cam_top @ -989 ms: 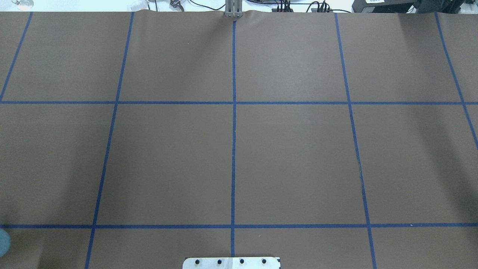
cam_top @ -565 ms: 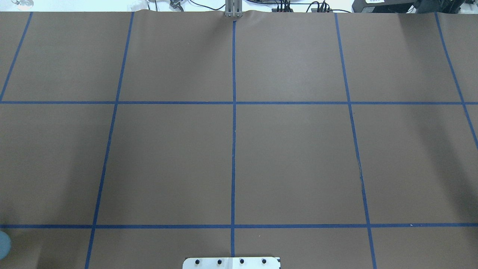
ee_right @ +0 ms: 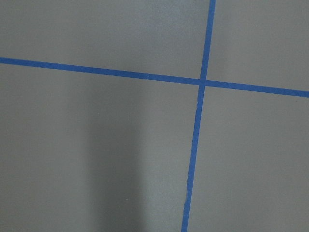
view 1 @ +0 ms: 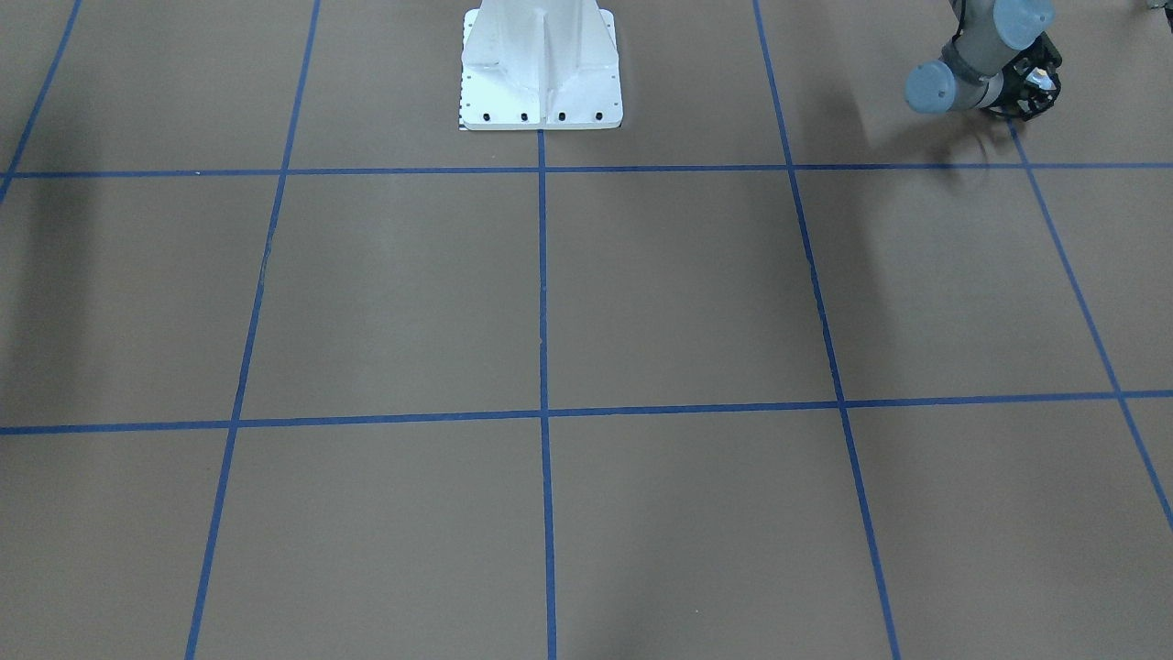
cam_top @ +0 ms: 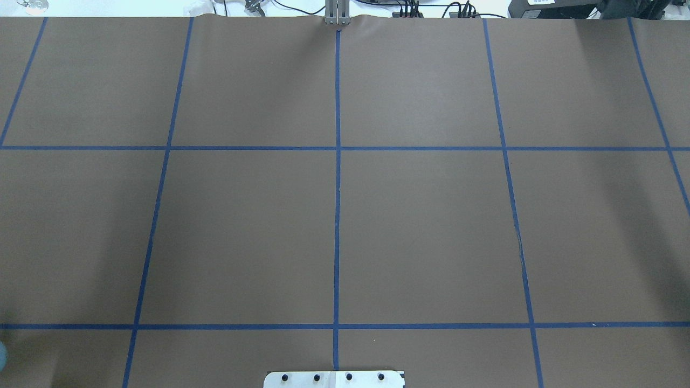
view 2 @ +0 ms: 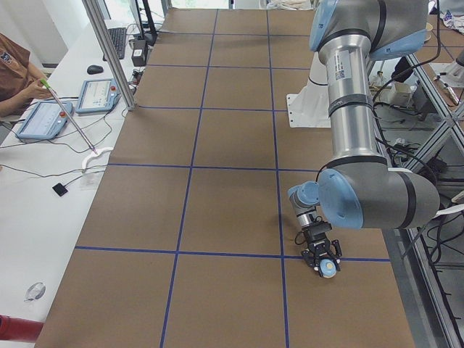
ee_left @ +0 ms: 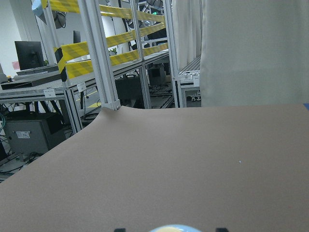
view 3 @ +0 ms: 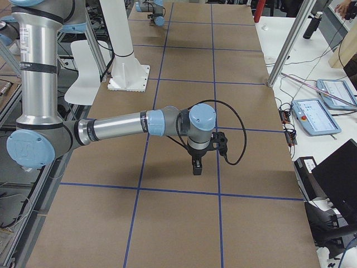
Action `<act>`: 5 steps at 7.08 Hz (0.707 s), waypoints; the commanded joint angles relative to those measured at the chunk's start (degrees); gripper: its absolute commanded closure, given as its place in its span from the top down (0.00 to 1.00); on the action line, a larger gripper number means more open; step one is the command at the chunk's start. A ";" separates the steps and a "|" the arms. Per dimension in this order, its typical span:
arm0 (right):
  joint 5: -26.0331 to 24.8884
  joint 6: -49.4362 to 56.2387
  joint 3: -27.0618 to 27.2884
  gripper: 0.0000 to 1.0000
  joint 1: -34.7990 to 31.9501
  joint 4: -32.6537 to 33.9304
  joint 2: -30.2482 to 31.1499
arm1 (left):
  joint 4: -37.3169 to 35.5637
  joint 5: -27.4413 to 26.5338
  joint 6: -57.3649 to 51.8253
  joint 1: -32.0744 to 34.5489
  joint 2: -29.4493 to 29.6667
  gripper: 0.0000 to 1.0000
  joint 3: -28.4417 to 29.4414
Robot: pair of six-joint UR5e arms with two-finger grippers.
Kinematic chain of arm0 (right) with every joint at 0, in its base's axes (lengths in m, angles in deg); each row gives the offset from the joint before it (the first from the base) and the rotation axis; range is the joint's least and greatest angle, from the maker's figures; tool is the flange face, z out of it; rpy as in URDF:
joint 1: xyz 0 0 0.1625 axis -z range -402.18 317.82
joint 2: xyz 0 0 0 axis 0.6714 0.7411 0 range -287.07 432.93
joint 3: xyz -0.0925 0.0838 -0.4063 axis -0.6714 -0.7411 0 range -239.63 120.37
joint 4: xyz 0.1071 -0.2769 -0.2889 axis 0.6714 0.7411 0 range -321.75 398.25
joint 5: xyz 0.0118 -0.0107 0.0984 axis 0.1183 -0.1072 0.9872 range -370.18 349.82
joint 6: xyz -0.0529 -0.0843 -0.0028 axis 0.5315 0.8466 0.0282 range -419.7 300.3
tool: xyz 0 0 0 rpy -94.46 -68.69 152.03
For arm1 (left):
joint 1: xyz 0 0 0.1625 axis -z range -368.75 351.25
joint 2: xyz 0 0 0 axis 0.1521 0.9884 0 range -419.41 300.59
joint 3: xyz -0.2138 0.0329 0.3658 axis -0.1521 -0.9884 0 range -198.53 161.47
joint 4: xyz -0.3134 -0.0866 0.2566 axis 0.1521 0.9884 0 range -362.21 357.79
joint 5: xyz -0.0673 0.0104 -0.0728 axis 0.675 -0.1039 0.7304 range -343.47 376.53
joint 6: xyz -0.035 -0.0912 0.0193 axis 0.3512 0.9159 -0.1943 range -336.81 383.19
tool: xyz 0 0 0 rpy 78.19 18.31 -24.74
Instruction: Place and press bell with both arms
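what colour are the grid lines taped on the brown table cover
Blue; the thin tape grid lines show best in the overhead exterior view.

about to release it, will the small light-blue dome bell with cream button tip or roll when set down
The light-blue dome bell looks rigid and probably light, held by the left gripper alone. Its smooth dome may slip; squat shape likely resists tipping.

Nothing is showing legibly anywhere. A white sticker (view 2: 338, 72) is sitting on the near left arm's (view 2: 351, 116) upright tube, toward one o'clock in the left side view, its print too small to make out. Small white tags (ee_left: 49, 93) are hanging on the aluminium frame (ee_left: 99, 53) at nine o'clock in the left wrist view, likewise illegible.
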 commanded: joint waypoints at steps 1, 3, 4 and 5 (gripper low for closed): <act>-0.02 0.00 -0.10 1.00 0.00 0.20 0.00 | -0.18 0.00 -1.82 0.03 -7.40 0.00 -6.32; -0.02 -0.09 -0.10 1.00 0.00 0.29 -0.09 | -4.97 -0.26 -10.48 0.55 -11.39 0.00 -11.61; -0.02 -0.26 -0.10 1.00 0.00 0.29 -0.09 | -8.50 -1.05 -15.23 2.03 -11.14 0.00 -12.33; -0.02 -0.35 -0.45 1.00 0.00 0.29 -0.09 | -8.53 -2.97 -20.07 3.79 -11.05 0.00 -12.68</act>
